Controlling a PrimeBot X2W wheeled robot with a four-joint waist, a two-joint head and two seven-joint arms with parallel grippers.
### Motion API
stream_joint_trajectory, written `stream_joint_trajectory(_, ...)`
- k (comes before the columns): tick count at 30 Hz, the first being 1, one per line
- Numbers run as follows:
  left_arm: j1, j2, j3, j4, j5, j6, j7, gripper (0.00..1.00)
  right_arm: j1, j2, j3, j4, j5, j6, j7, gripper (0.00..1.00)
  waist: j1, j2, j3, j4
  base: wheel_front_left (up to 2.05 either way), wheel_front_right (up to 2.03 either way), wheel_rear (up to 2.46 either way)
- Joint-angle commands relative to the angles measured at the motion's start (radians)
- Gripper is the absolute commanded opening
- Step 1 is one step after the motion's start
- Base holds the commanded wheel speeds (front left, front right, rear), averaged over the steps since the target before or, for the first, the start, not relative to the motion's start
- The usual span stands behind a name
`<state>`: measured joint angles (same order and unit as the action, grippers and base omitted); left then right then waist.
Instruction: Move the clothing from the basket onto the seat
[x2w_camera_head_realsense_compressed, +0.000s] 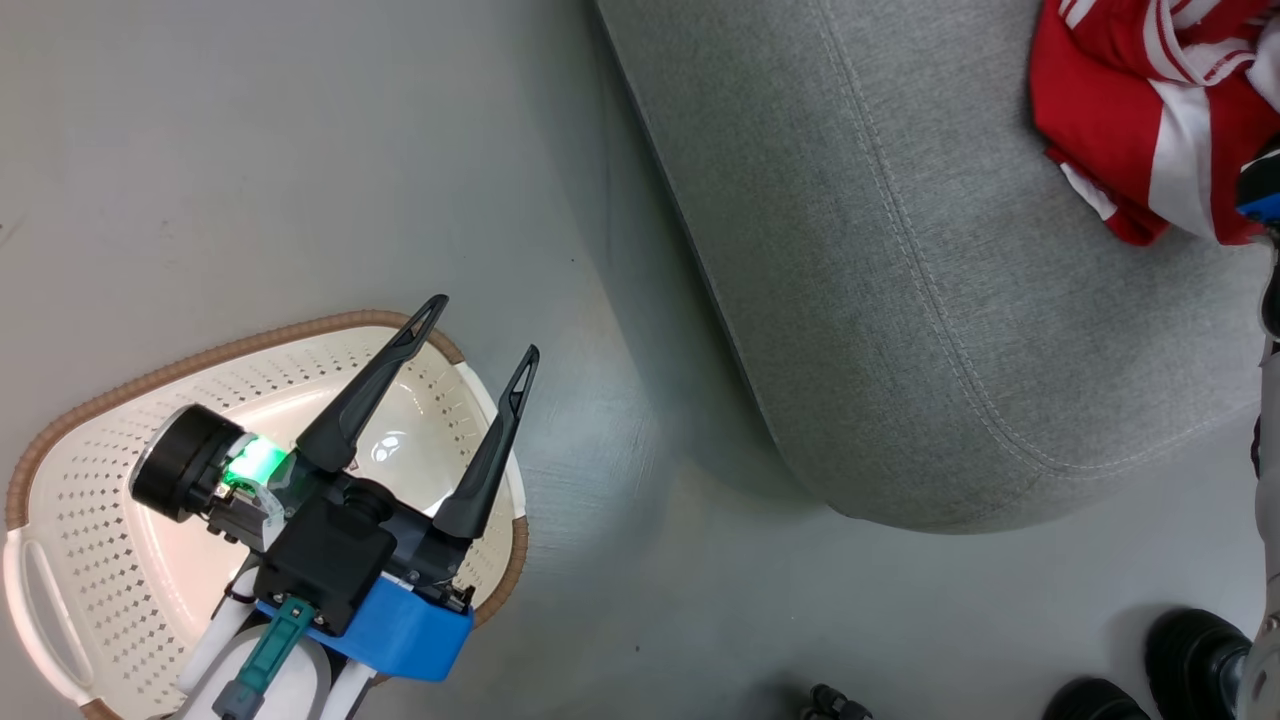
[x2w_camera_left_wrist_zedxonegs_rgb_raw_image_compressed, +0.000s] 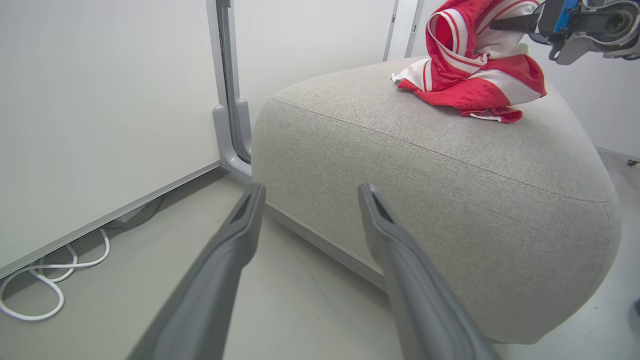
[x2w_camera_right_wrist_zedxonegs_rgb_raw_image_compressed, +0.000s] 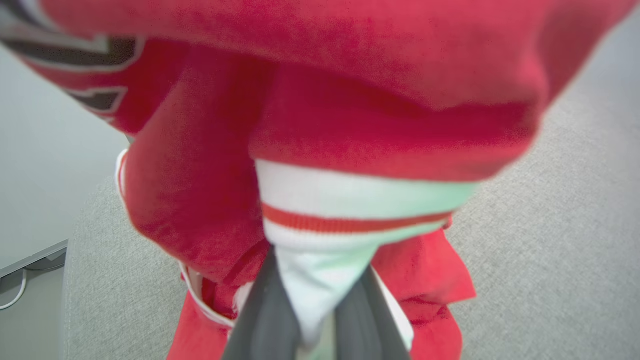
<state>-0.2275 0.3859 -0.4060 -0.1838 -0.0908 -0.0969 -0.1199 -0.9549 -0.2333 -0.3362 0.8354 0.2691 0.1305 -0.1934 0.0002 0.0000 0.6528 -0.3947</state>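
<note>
Clothing (x2w_camera_head_realsense_compressed: 1150, 110), red-and-white, heaped on grey seat (x2w_camera_head_realsense_compressed: 900, 300), pinched by right end effector (x2w_camera_right_wrist_zedxonegs_rgb_raw_image_compressed: 316, 300); left end effector (x2w_camera_head_realsense_compressed: 485, 326) spread apart over basket (x2w_camera_head_realsense_compressed: 90, 480); white cable (x2w_camera_left_wrist_zedxonegs_rgb_raw_image_compressed: 50, 285) beside wall panel (x2w_camera_left_wrist_zedxonegs_rgb_raw_image_compressed: 100, 100).

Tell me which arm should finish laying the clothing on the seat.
Right. The right gripper is shut on the clothing, whose lower folds already lie on the seat; it probably only needs to let go. The left gripper hangs open over the basket, holding nothing.
</note>
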Motion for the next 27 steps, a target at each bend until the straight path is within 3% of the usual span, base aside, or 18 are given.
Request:
stream_joint_trajectory(1, 0.004, 0.006, -0.002, -0.007, 0.004, 0.005, 0.0, 1.0, -0.008, 0.003, -0.005, 0.007, -0.009, 0.001, -0.006, 0.0, -0.0002, 0.0, 0.003, 0.003, 0.0, 0.0, 0.0)
stream_joint_trajectory(9, -0.01, 0.006, -0.004, 0.005, -0.006, 0.008, -0.008, 1.0, -0.047, 0.019, -0.031, 0.07, -0.051, 0.001, -0.035, 0.0, -0.0002, 0.0, 0.001, 0.01, 0.0, 0.0, 0.0)
stream_joint_trajectory(10, -0.012, 0.004, -0.005, 0.01, -0.009, 0.009, -0.014, 1.0, -0.048, 0.019, -0.033, 0.075, -0.055, 0.001, -0.038, 0.04, -0.0002, 0.0, -0.003, 0.012, 0.0, 0.0, 0.0)
stream_joint_trajectory(13, -0.014, -0.002, -0.01, 0.03, -0.014, 0.009, -0.026, 1.0, -0.048, 0.015, -0.026, 0.09, -0.065, 0.001, -0.039, 0.58, -0.0002, 0.0, -0.02, 0.016, 0.0, 0.0, 0.0)
stream_joint_trajectory(14, -0.015, -0.004, -0.011, 0.037, -0.017, 0.009, -0.03, 1.0, -0.047, 0.015, -0.019, 0.098, -0.07, 0.001, -0.034, 1.0, -0.0002, 0.0, -0.026, 0.017, 0.0, 0.0, 0.0)
stream_joint_trajectory(27, -0.014, -0.049, -0.035, 0.171, -0.067, 0.003, -0.105, 1.0, 0.026, -0.003, 0.063, 0.127, -0.084, 0.001, -0.032, 1.0, -0.0002, 0.0, -0.163, 0.029, 0.0, 0.0, 0.0)
